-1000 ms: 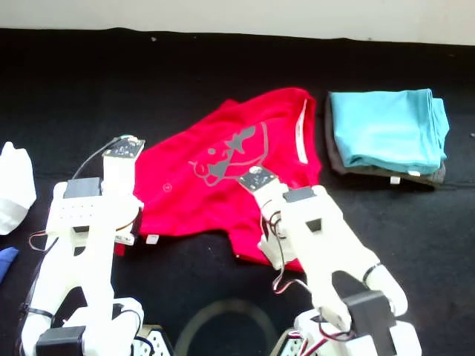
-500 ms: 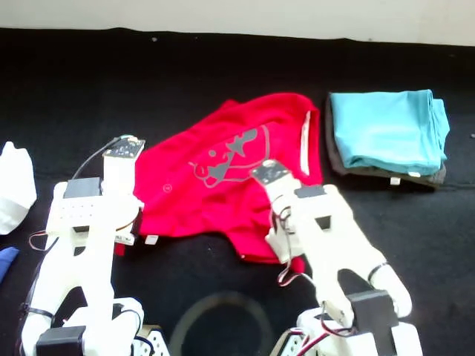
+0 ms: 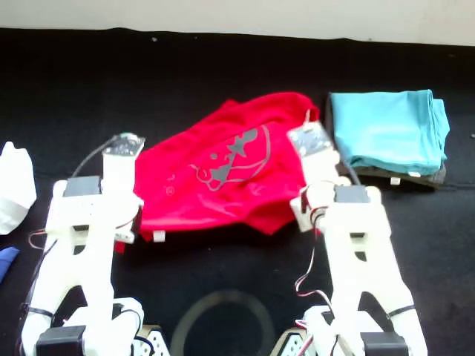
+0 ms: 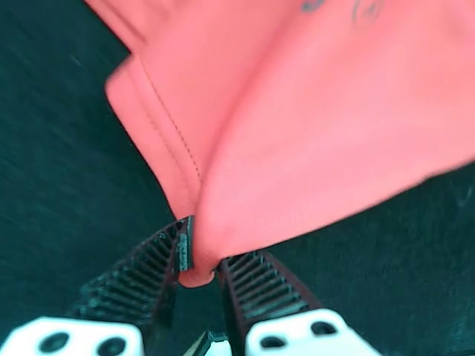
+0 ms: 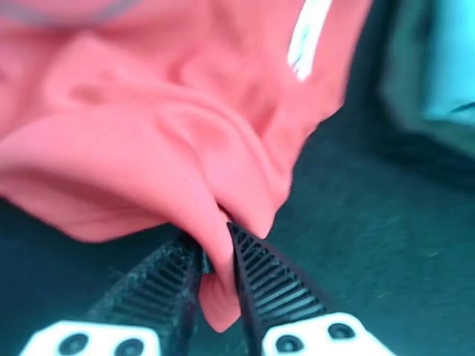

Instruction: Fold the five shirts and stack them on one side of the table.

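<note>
On the black bench point(image 3: 223, 74), mid-scene: a rumpled red shirt point(image 3: 223, 178), grey cartoon print facing up, white neck label point(image 5: 306, 41) along its far-right edge. No readable writing on print or label. At the near-left hem, a small white hem tag point(image 3: 158, 236), too small to read.

Left claw point(image 4: 199, 267) pinched tight on the red shirt's near-left edge, with a stitched fold squeezed between ribbed black fingers point(image 4: 148, 267). Right claw point(image 5: 217, 274) likewise clamped on the red shirt, at its near-right side, with a bunched fold gathered between the fingers and drooping past them.

Just right of the red shirt: a folded turquoise shirt point(image 3: 390, 130) stacked on a folded grey shirt point(image 3: 338, 165). At the near edge of that stack, a little white stack tag point(image 3: 395, 180), unreadable.

At the bench's left edge, well apart from the red shirt: a white bundle point(image 3: 15, 185). Nearer than the bundle, a scrap of blue cloth point(image 3: 6, 261), cut off by the frame.
</note>
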